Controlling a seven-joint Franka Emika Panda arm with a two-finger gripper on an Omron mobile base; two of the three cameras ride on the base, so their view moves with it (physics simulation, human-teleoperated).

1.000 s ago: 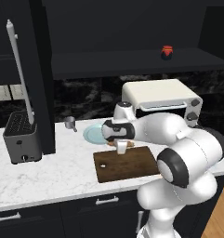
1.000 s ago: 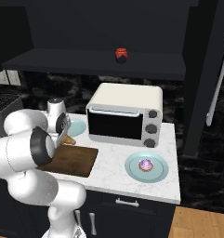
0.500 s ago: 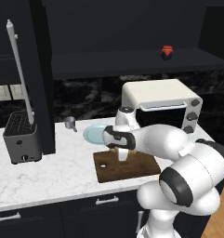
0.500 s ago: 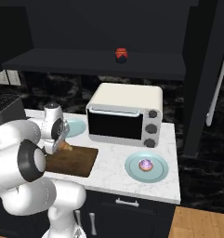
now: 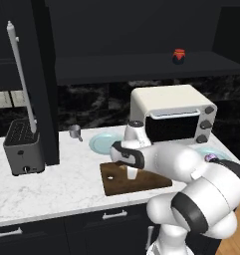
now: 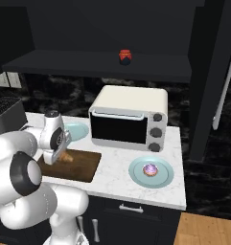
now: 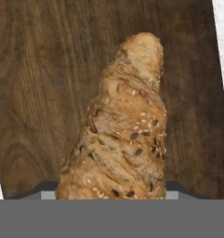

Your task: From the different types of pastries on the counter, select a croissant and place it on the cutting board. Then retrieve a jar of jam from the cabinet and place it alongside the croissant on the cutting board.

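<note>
A seeded golden-brown croissant (image 7: 125, 125) hangs just over the dark wooden cutting board (image 5: 151, 180), and my gripper (image 5: 131, 174) is shut on it. From the right base view the croissant (image 6: 65, 156) pokes out beside the gripper (image 6: 56, 156), low over the board (image 6: 81, 165). In the hand view the finger tips show on either side of the pastry, with board grain (image 7: 39, 69) close behind it. The red jar of jam (image 5: 179, 56) stands on the dark cabinet shelf (image 5: 116, 67) high above the oven. The jar (image 6: 125, 56) is far from the gripper.
A cream toaster oven (image 5: 171, 114) stands right behind the board. On a light blue plate (image 6: 150, 172) to the right lies the pink-frosted pastry (image 6: 149, 169). Another blue plate (image 5: 101, 143), a grey cup (image 5: 74, 131) and a toaster (image 5: 23, 149) sit to the left on the marble counter (image 5: 66, 184).
My gripper has come down with the croissant from above the board to just over its surface. The jar and the plates have not moved.
</note>
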